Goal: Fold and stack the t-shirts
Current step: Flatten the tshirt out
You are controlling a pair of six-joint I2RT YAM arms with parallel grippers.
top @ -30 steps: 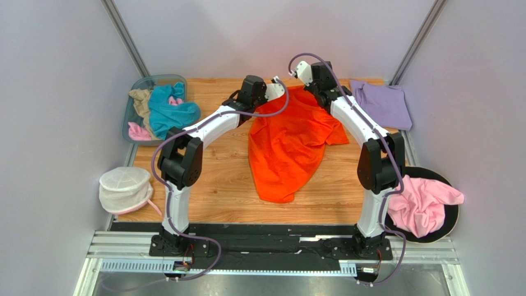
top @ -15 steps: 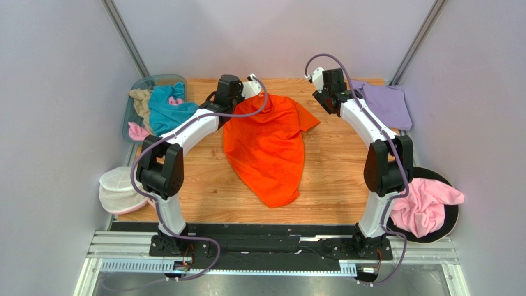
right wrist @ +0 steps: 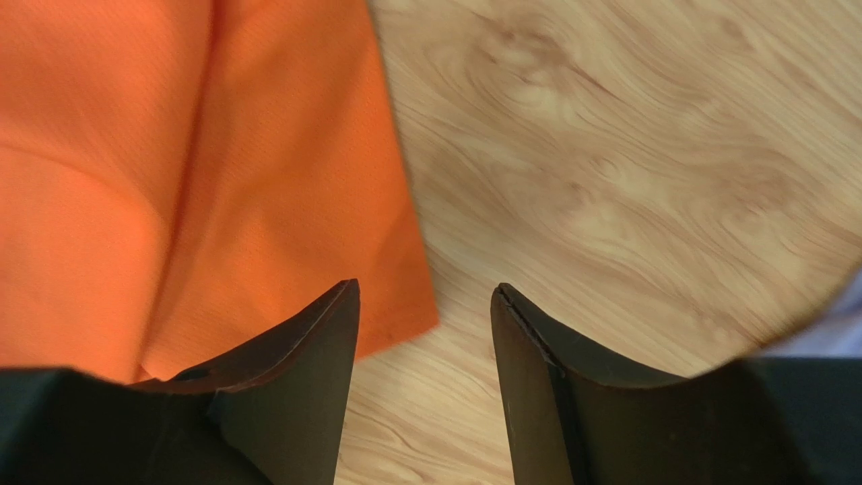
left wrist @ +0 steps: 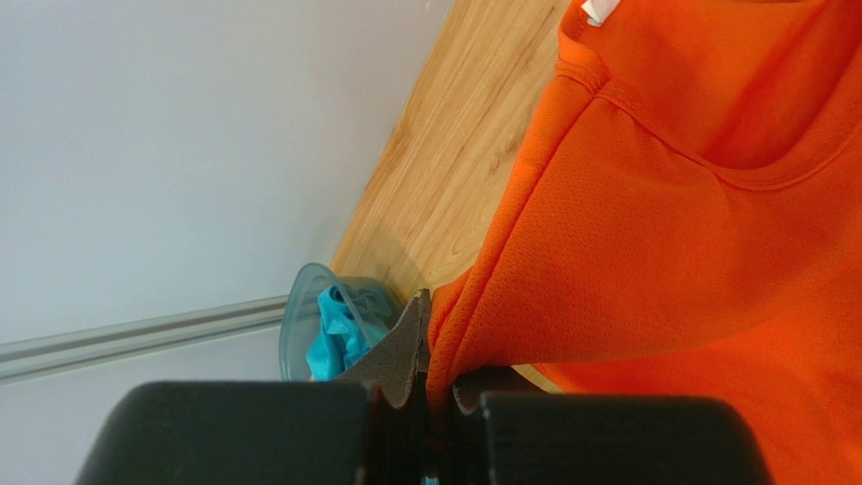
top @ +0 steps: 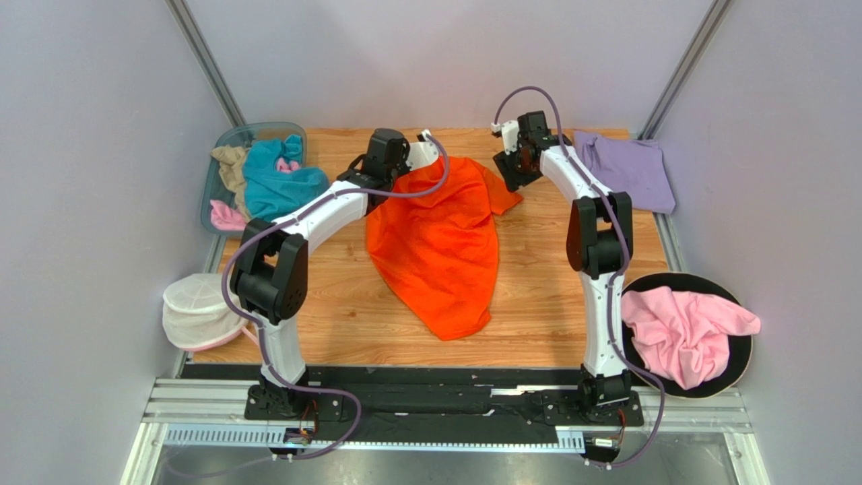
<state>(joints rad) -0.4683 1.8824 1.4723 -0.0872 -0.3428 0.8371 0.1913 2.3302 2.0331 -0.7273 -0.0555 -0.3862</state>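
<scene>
Pinching the orange t-shirt point(top: 440, 243) in my left gripper point(left wrist: 433, 349), I see its free sleeve point(right wrist: 253, 182) just beside my right gripper point(right wrist: 425, 303), jaws spread, on the left arm's side.

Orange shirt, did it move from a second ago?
Yes. The orange shirt slid left, toward the clear bin and away from the lavender shirt, pulled by the left hand gripping it.
</scene>
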